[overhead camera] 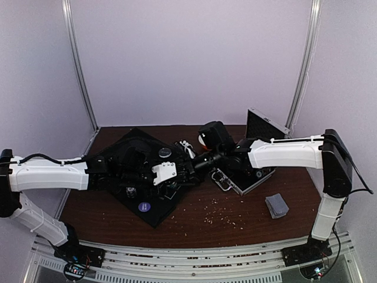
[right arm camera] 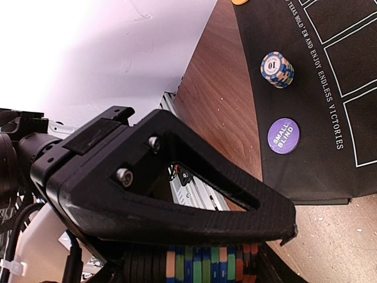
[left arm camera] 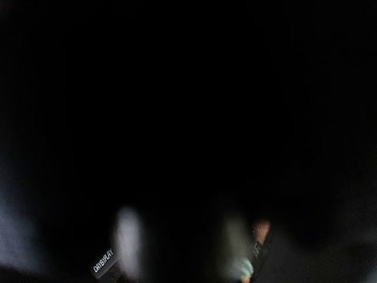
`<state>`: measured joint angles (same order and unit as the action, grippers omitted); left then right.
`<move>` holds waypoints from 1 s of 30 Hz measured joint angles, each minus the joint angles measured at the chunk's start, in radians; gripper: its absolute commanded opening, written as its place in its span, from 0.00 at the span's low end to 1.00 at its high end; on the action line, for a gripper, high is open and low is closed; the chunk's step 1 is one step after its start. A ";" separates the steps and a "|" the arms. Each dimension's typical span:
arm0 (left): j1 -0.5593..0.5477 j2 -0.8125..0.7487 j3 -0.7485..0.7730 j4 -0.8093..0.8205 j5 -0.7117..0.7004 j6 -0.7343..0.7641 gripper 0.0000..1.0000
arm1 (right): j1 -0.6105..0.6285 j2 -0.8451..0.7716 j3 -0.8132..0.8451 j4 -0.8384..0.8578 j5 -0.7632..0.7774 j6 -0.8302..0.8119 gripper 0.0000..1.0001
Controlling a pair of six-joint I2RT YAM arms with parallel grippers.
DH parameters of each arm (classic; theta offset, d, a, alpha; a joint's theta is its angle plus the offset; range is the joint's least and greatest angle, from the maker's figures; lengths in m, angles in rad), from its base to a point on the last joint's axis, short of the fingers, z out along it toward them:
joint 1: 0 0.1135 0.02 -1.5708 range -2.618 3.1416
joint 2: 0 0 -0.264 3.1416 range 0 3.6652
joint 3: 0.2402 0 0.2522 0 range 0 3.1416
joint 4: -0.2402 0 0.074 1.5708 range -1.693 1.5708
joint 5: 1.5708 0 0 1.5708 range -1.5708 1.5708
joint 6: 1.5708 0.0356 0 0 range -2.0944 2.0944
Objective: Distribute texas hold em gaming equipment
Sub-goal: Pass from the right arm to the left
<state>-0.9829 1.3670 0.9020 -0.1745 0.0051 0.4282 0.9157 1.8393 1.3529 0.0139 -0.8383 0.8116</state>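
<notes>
Brown wooden tabletop carries a black felt mat [overhead camera: 138,138], a silver black-lined case [overhead camera: 259,177] right of centre and a grey-blue-backed card deck [overhead camera: 277,205] at lower right. The left gripper [overhead camera: 179,175] and right gripper [overhead camera: 203,160] meet mid-frame over the mat's right edge; I cannot tell either's spread. The right wrist view shows a row of striped chips [right arm camera: 206,265] against its black finger [right arm camera: 177,194], an upright striped chip stack [right arm camera: 277,69] and a purple round disc [right arm camera: 283,136] on the mat. The left wrist view is dark blur.

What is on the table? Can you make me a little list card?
surface: brown wooden table
mat: black felt poker mat
on mat: purple round Small Blind disc; short stack of striped poker chips
right hand: grips a row of striped poker chips
cards: grey-blue deck, on bare table near the right arm
left hand: over the mat; open or shut unclear
</notes>
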 measured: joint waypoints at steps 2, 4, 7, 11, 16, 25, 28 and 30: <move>0.000 0.000 0.000 0.000 0.004 -0.001 0.62 | 0.000 0.000 0.000 0.000 0.001 0.000 0.00; 0.000 -0.001 0.000 0.003 0.006 -0.003 0.63 | 0.002 0.000 0.002 -0.003 0.000 0.000 0.00; 0.000 -0.004 0.000 0.003 0.007 -0.006 0.62 | 0.005 0.001 0.004 -0.004 0.000 0.000 0.00; 0.000 -0.013 0.000 0.003 0.010 -0.011 0.48 | 0.006 0.001 0.016 -0.005 0.000 0.000 0.00; 0.002 -0.018 0.002 -0.005 0.038 -0.028 0.12 | 0.008 0.002 0.024 -0.007 0.003 -0.022 0.00; 0.004 -0.018 0.002 -0.021 0.052 -0.031 0.00 | 0.008 0.015 0.032 -0.008 -0.004 -0.023 0.00; 0.004 -0.018 0.004 -0.031 0.054 -0.037 0.00 | 0.008 0.019 0.034 -0.008 -0.008 -0.024 0.09; 0.004 -0.018 0.007 -0.040 0.054 -0.041 0.00 | 0.008 0.024 0.037 -0.008 -0.013 -0.024 0.18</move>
<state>-0.9787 1.3487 0.9092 -0.2146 0.0589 0.3870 0.9234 1.8629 1.3895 0.0059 -0.8509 0.7872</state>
